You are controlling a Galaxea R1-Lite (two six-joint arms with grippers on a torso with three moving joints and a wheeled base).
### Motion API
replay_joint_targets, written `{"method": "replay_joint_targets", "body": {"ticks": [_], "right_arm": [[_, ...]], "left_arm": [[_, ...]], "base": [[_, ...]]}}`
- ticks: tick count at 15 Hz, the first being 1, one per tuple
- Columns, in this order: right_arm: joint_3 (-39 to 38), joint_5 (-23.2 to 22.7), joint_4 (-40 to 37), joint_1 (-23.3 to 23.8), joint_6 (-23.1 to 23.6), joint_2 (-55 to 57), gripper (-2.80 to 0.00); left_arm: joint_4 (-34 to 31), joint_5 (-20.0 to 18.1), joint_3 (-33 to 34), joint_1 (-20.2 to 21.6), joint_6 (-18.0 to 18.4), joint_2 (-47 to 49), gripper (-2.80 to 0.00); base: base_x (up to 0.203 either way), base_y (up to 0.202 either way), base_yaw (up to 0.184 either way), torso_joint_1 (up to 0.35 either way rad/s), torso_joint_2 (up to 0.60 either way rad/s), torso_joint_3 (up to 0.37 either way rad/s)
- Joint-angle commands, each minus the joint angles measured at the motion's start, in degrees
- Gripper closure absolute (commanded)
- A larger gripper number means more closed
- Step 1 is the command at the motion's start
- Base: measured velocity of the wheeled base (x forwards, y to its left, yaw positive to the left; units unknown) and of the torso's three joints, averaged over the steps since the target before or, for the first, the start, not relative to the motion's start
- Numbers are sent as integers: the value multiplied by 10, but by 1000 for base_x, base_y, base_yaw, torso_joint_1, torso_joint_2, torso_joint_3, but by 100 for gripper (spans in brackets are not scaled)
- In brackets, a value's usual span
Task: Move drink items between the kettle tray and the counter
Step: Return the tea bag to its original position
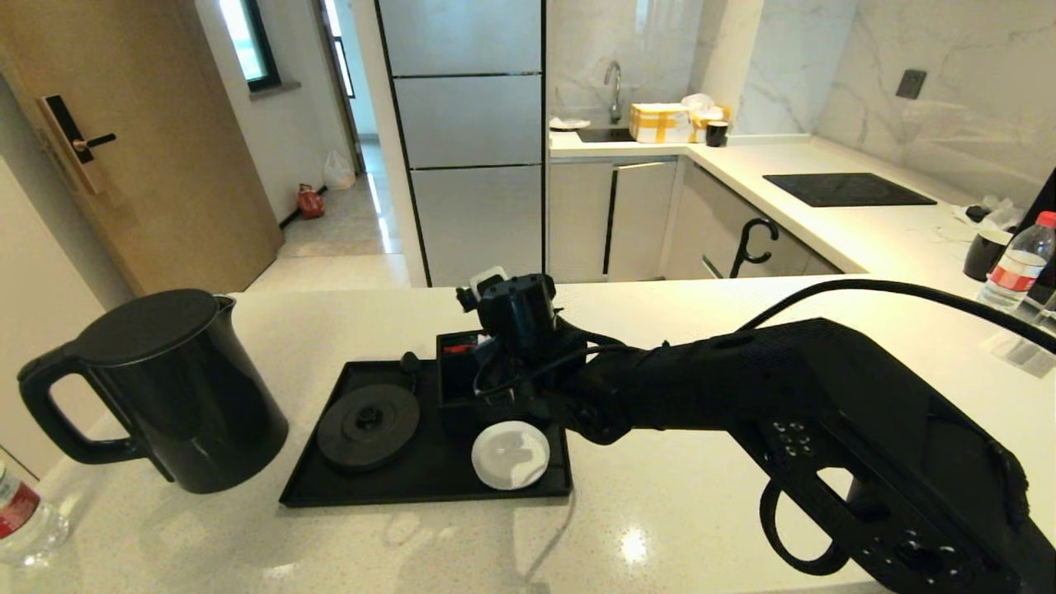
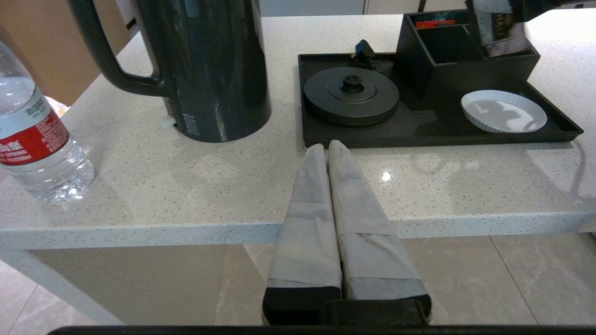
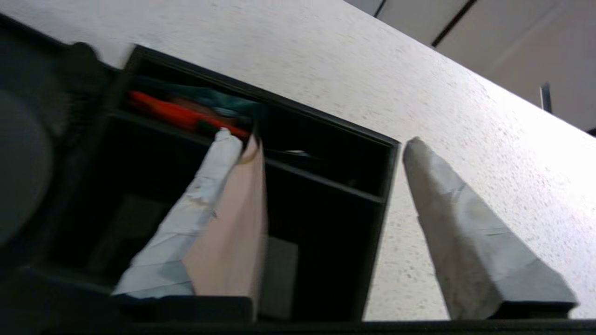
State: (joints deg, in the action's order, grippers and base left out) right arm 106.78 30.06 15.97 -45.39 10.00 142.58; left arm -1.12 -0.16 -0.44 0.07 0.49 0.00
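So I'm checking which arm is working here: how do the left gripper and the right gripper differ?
The left gripper is shut, its fingers pressed together; the right gripper is open, fingers spread wide. The left gripper hangs off the counter edge, short of the tray; the right gripper is over the tray's divided box. A pinkish sachet lies against one right finger; nothing touches the left. Both have grey taped fingers.

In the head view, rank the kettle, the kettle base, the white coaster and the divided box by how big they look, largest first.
1. Kettle, though it stands nearest the camera.
2. Kettle base.
3. Coaster.
The divided box is partly hidden behind the right arm, but it ranks about level with the kettle base.
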Motion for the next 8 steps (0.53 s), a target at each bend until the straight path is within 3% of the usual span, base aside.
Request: {"method": "replay_joint_targets", "body": {"ticks": [1, 8], "right_arm": [[0, 2, 1, 2, 1, 1, -280], [13, 1, 1, 11, -2, -1, -280]], "left_arm": [[0, 0, 0, 0, 0, -1, 0], [0, 0, 0, 0, 0, -1, 0]], "base": [[0, 0, 0, 0, 0, 0], [0, 0, 0, 0, 0, 0]]}}
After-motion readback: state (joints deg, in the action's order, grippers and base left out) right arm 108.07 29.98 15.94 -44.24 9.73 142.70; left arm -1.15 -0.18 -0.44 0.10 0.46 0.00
